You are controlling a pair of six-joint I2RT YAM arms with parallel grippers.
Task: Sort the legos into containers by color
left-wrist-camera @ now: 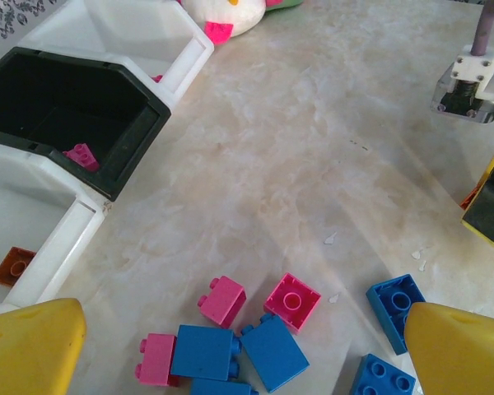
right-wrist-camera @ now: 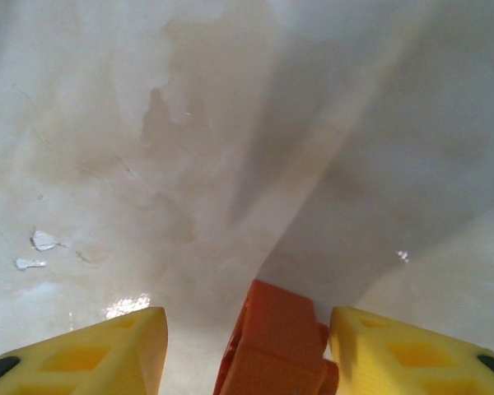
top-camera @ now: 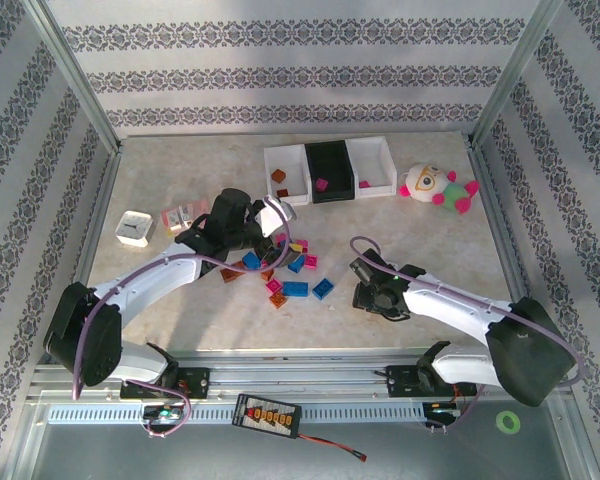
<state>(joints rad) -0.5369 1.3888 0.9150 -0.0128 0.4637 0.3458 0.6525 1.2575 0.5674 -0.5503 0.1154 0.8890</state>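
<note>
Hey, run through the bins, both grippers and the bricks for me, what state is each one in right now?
Left gripper, open above the loose bricks.
Right gripper, open, jaws either side of an orange brick, not yet clamped.
Left white bin, holds two bricks.
Black bin, holds one pink brick.
Right white bin, holds one pink brick.
Loose bricks, scattered on the table, unsorted.

High fixed view looking forward and down, left wrist raised, sharing black bin (top-camera: 332,160), right wrist close above tabletop (right-wrist-camera: 230,123)
</note>
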